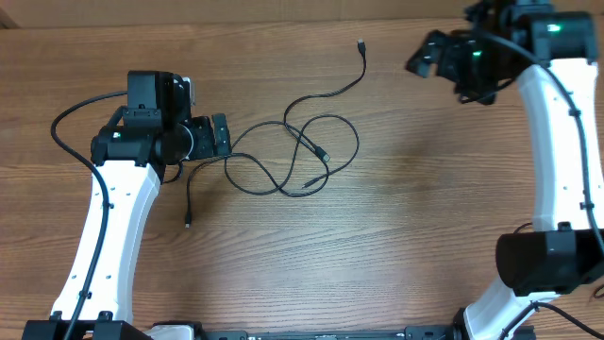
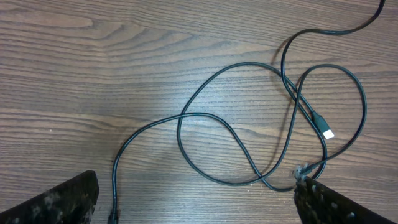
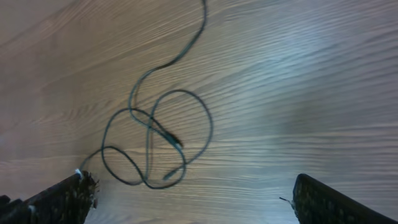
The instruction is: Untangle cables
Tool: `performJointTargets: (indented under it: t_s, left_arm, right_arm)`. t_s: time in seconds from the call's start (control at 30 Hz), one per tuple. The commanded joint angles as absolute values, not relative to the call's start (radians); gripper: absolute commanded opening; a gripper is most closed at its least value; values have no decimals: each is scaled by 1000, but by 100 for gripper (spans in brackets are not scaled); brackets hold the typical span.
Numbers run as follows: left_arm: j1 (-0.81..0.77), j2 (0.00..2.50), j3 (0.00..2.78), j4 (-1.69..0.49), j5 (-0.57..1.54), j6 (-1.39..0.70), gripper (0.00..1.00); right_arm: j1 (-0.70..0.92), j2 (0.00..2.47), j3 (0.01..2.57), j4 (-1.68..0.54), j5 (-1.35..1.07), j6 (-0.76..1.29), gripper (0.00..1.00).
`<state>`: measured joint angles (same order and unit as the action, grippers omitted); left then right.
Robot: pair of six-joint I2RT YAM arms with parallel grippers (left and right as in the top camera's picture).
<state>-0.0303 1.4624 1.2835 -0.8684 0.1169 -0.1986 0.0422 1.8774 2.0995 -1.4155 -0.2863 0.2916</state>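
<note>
Overhead layout, read from left to right.

At left: left gripper [image 1: 226,137], carried on a white arm [image 1: 113,217], pointing right toward the tangle. Spread wide and pinching nothing. Sits just beside the leftmost loop; not touching the cord.

Below and left of the tangle: near plug [image 1: 188,224], ending a single strand that drops from the loops and lies close to the white arm.

At centre: cables [image 1: 303,140], thin black cords lying flat on the wooden table [image 1: 425,217]. Spread in loose, overlapping loops that cross one another at several spots, between the two grippers but far closer to the left one. Inside the loops, in the left wrist view: light-tipped plug [image 2: 323,127], lying alongside a single strand.

Above centre: far plug [image 1: 360,43], ending a strand that rises from the loops toward the far edge.

At upper right: right gripper [image 1: 422,59], well apart from the loops. Spread wide, holding nothing, aimed left.
</note>
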Motion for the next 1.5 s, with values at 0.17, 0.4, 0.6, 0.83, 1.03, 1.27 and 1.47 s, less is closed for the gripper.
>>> performJointTargets:
  t_s: [0.17, 0.4, 0.6, 0.83, 1.03, 1.27, 1.47]
  left_arm:
    - [-27, 1451, 1292, -867, 123, -179, 100]
    - [-27, 1451, 1292, -867, 123, -179, 100]
    - [-27, 1451, 1292, -867, 123, -179, 100]
    - [-27, 1451, 1292, -867, 123, -179, 100]
    - [-27, 1451, 1292, -867, 123, -179, 99]
    - [-27, 1451, 1292, -867, 123, -179, 100]
    - [-27, 1451, 1292, -867, 123, -179, 100]
  right_arm:
    - [212, 1877, 1985, -1296, -226, 489, 100]
    - [353, 1877, 1746, -1086, -249, 672, 100]
    - [464, 1877, 1625, -888, -378, 781, 100]
    - [568, 1877, 1577, -788, -251, 939, 100]
    - [607, 1878, 1480, -672, -150, 1071, 100]
    - [610, 1882, 1391, -551, -158, 1175, 99]
    - [651, 1944, 1380, -459, -153, 1179, 100]
